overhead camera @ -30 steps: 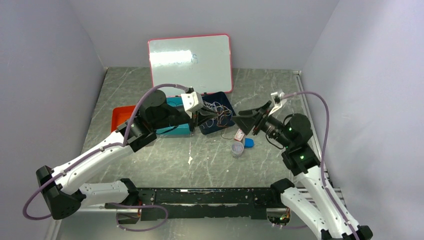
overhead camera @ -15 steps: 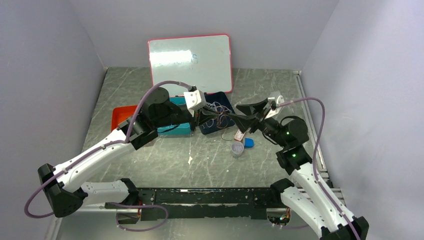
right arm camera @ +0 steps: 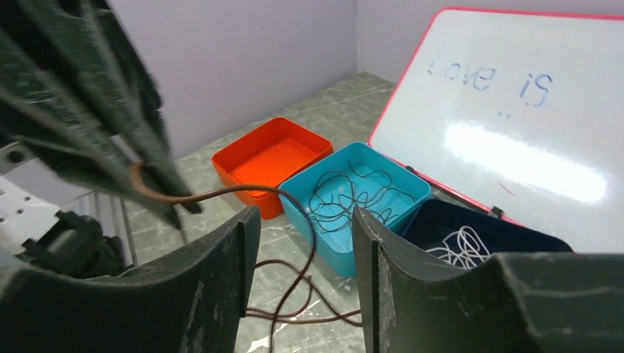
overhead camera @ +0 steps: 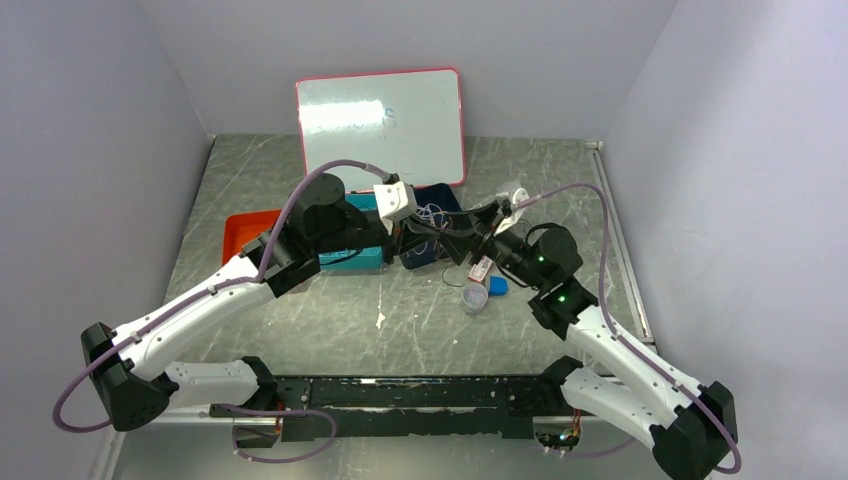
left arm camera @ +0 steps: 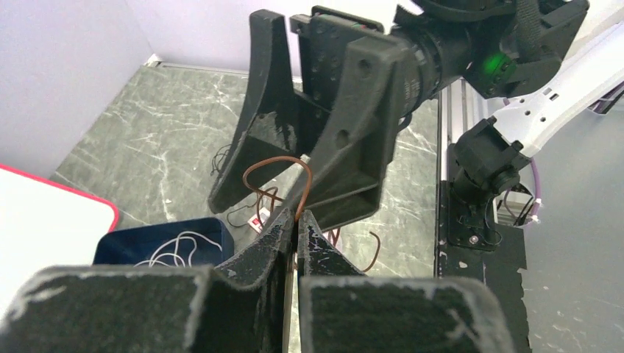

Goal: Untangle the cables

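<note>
Right gripper (right arm camera: 303,220), jaws wide and empty, has edged a little further left to face the left gripper (left arm camera: 296,220) — clamped on a brown cable (left arm camera: 276,157) — so a second grasp looks likely.

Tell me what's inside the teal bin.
A loose tangle of thin black cables lies in the teal bin. Its near corner is hidden behind the right gripper, so anything there cannot be seen.
</note>
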Robot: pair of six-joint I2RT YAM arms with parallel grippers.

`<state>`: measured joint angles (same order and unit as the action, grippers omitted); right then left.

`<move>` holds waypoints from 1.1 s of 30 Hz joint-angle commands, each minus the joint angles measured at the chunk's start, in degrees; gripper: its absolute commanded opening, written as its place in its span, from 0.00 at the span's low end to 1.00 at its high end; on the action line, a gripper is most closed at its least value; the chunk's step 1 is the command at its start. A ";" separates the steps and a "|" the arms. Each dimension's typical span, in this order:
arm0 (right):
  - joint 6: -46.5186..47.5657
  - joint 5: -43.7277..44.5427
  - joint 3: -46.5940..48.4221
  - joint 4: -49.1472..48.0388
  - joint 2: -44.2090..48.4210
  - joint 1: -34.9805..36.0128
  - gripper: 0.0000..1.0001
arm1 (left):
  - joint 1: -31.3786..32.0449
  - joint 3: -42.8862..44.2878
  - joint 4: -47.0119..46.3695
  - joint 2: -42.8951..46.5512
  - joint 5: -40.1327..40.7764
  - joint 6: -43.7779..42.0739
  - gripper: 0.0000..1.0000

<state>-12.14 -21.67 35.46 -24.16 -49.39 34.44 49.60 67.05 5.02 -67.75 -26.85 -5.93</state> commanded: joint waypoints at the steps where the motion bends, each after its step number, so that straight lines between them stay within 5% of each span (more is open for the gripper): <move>1: 0.51 8.82 1.40 -2.90 -2.10 0.91 0.51 | 0.14 0.67 -0.01 0.34 -2.59 1.08 0.07; 17: -2.55 33.89 2.59 12.10 -7.87 0.90 0.17 | 0.14 0.34 3.33 6.73 1.43 2.07 0.07; 27: -4.03 38.38 1.04 14.47 -7.66 0.80 0.13 | 0.15 1.45 8.07 10.48 8.53 3.09 0.07; 33: -3.10 35.10 0.23 16.40 -4.83 0.72 0.20 | -0.28 2.62 12.13 10.06 22.25 5.93 0.07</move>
<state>-15.62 14.48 36.75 -9.13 -56.99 35.24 49.60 67.07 13.23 -57.47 -16.05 -2.83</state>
